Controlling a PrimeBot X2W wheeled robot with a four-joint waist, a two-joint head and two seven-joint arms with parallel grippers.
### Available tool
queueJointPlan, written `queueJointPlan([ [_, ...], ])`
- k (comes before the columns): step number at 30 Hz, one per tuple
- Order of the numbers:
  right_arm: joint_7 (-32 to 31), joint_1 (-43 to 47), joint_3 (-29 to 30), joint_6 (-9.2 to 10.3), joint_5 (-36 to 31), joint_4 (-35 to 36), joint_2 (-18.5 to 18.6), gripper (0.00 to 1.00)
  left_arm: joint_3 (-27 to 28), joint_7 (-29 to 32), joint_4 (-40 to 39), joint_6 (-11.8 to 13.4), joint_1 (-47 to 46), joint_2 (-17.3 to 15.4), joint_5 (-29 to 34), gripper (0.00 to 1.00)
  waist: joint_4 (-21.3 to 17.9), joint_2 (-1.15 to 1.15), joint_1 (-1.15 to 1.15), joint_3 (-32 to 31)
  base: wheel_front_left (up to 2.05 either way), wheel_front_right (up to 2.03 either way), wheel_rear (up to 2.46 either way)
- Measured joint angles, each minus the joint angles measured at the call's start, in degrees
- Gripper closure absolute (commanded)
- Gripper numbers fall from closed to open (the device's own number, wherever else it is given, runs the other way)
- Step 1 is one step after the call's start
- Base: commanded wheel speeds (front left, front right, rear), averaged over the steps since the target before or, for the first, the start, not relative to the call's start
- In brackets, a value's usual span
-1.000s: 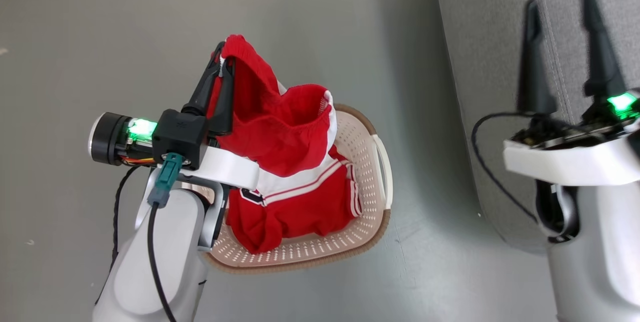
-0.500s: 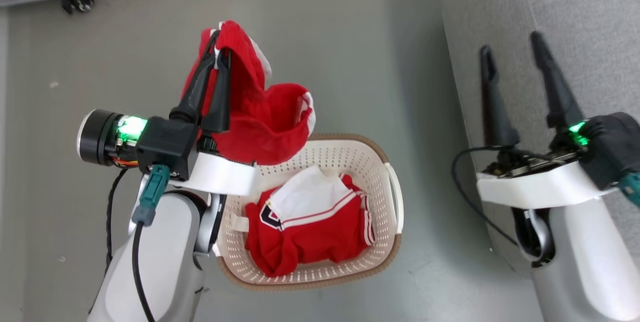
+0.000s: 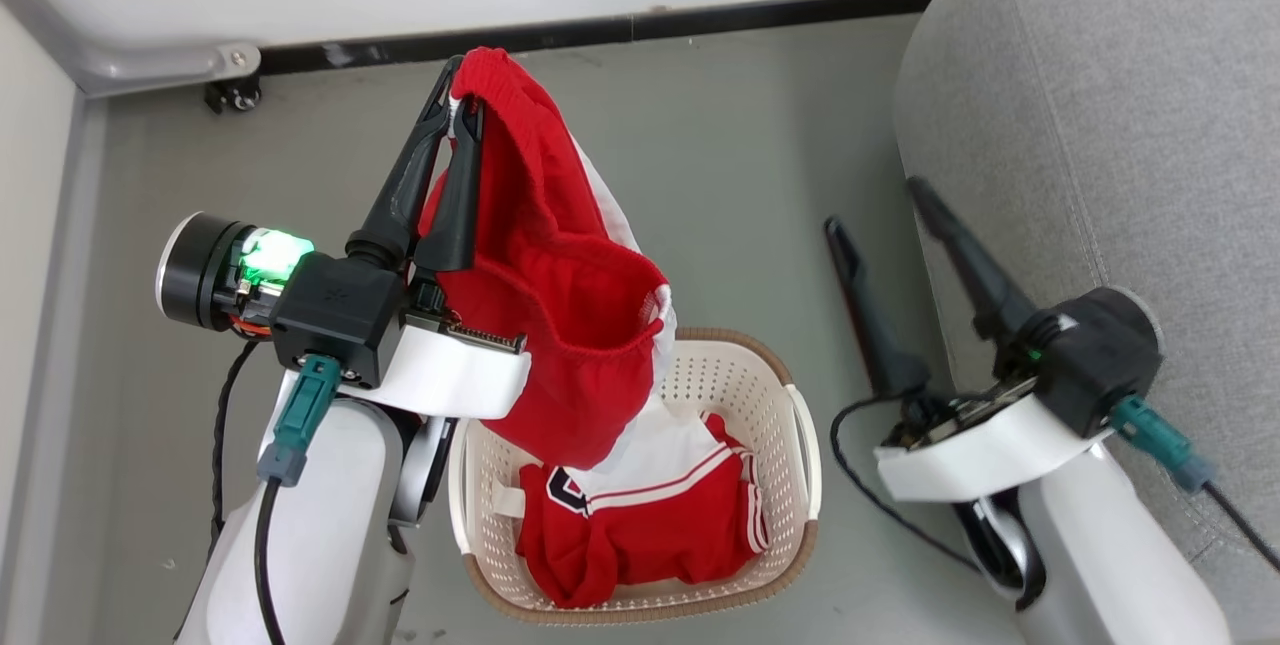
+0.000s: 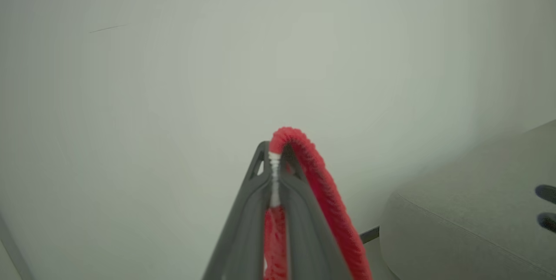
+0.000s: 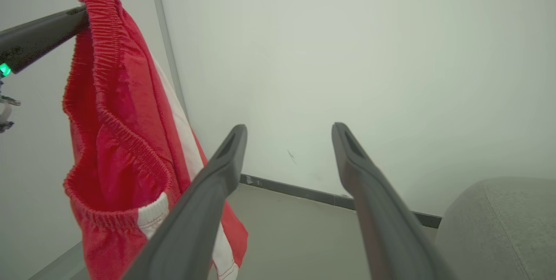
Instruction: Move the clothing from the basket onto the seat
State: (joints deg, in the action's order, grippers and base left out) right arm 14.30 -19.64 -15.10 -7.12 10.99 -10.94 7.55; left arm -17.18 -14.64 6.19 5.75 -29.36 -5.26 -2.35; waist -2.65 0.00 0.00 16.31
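One pair of red shorts (image 3: 560, 325), one red jersey (image 3: 640, 535), one basket (image 3: 800, 455), one sofa (image 3: 1100, 125), two claws: left claw (image 3: 460, 90) and right claw (image 3: 873, 206)

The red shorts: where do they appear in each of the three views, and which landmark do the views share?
Head view: shorts at centre-left, hanging from the left gripper.
Left wrist view: shorts at bottom centre, pinched.
Right wrist view: shorts at the left side.
Shared landmark: sofa, on the right in each.

red shorts (image 3: 560, 325) are striped white — the red jersey (image 3: 650, 545) too; the cream basket (image 3: 748, 393) is rimmed brown, the sofa (image 3: 1100, 125) grey.
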Motion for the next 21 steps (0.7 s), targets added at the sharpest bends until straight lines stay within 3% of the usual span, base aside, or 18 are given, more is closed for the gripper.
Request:
queueJointPlan([
  [21,-2.3,2.0,-22.6,0.00,6.5,-0.1,10.1,0.00,0.1,0.0,-1.8,-2.3,0.0,-2.2,0.1,1.00,0.6,0.00,0.00,-7.7,0.00,0.00,0.00],
])
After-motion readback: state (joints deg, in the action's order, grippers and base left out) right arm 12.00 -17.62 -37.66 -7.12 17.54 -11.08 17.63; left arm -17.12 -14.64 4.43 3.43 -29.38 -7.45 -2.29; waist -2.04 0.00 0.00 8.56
